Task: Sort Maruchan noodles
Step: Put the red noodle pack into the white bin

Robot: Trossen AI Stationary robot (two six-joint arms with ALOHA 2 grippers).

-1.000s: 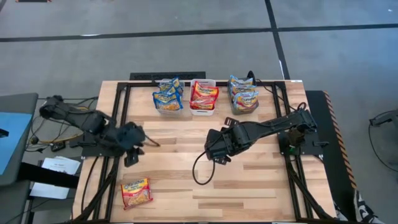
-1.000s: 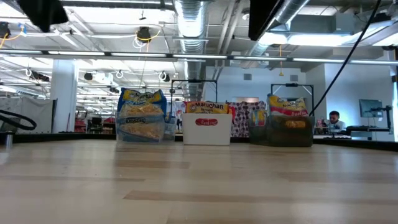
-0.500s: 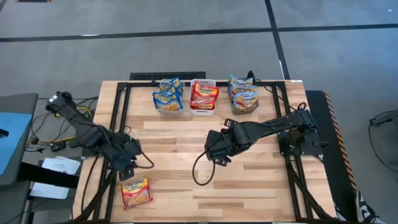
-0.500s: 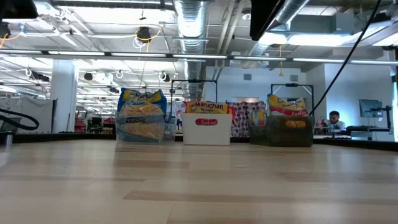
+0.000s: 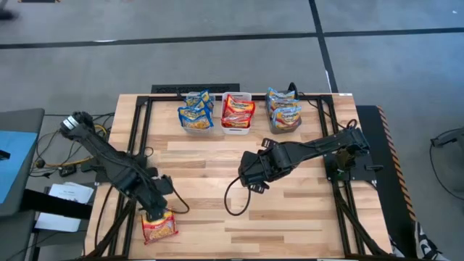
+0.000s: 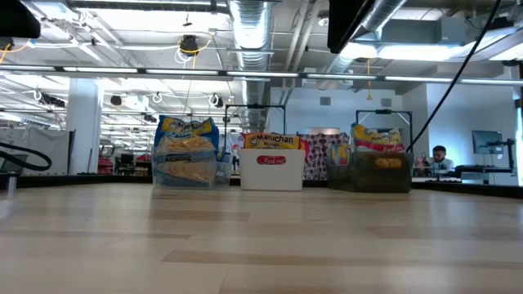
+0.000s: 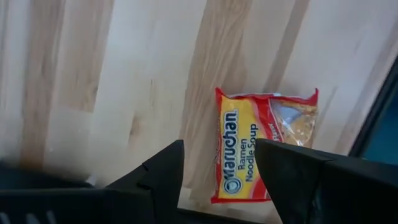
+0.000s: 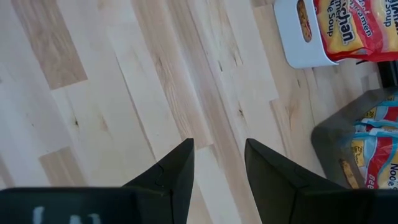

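I see the wooden slatted table (image 5: pixel 290 217) carrying three bins: clear (image 5: pixel 196 125), white (image 5: pixel 236 127), dark grey (image 5: pixel 284 127), each holding crinkly noodle packets. My left claw (image 7: pixel 217 165), partly open, hovers over a loose red-trimmed packet (image 7: pixel 264 146); the right claw (image 8: pixel 217 162) is parted, empty, mid-table.

table centre (image 5: pixel 210 174) bare, bins (image 5: pixel 237 114) at back

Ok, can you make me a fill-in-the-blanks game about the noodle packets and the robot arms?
1. The left end effector hovers over the loose ___-trimmed noodle packet.
2. The number of bins lined up along the table's far edge is ___.
3. The white bin stands ___ the clear bin and the dark grey bin.
4. The right end effector, fingers open, holds ___.

Missing words: red; three; between; nothing
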